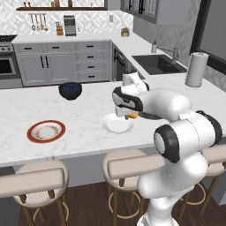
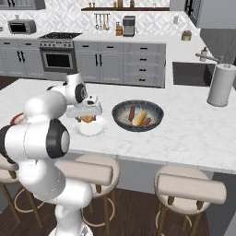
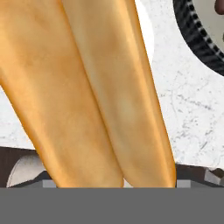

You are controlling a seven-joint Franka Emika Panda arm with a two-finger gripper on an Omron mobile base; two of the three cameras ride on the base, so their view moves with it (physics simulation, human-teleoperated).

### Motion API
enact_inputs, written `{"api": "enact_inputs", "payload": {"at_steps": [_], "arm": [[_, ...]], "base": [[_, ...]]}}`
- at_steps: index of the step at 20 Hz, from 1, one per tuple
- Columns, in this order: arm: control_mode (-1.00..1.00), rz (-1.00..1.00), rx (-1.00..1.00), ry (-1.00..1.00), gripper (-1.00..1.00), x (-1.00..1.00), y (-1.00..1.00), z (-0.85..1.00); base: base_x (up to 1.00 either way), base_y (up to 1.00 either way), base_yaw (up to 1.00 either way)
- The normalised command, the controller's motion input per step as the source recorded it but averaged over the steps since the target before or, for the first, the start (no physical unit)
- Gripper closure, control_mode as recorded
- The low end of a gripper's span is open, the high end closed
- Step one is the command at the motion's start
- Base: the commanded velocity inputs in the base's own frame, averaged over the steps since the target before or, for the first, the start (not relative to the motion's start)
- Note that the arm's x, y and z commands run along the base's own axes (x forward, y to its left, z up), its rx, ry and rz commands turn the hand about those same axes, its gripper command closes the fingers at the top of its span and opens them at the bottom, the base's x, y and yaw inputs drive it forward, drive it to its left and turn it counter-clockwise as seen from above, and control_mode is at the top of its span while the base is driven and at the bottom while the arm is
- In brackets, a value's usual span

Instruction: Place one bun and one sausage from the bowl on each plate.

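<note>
Here the gripper, jaws spread wide, holds a bun just above the white plate near the counter's front edge; the bun's long axis runs crosswise to the fingers.

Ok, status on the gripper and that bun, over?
Gripper over white plate, bun between the jaws. Bowl holds two sausages, one bun. Red-rimmed plate bare. Nothing in the way.

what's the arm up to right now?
The gripper holds a bun just over the white plate on the island counter. The dark bowl beside it has two sausages and one more bun in it. The red-rimmed plate has no food on it yet.
</note>
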Motion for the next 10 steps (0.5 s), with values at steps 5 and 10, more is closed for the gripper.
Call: {"api": "enact_inputs", "payload": {"at_steps": [5, 10], "arm": [[-1.00, -0.01, 0.00, -0.01, 1.00, 0.93, 0.10, -0.29], [-1.00, 0.00, 0.00, 0.05, 1.00, 0.75, 0.05, -0.67]], "base": [[0.00, 0.00, 0.00], [0.00, 0.00, 0.00]]}}
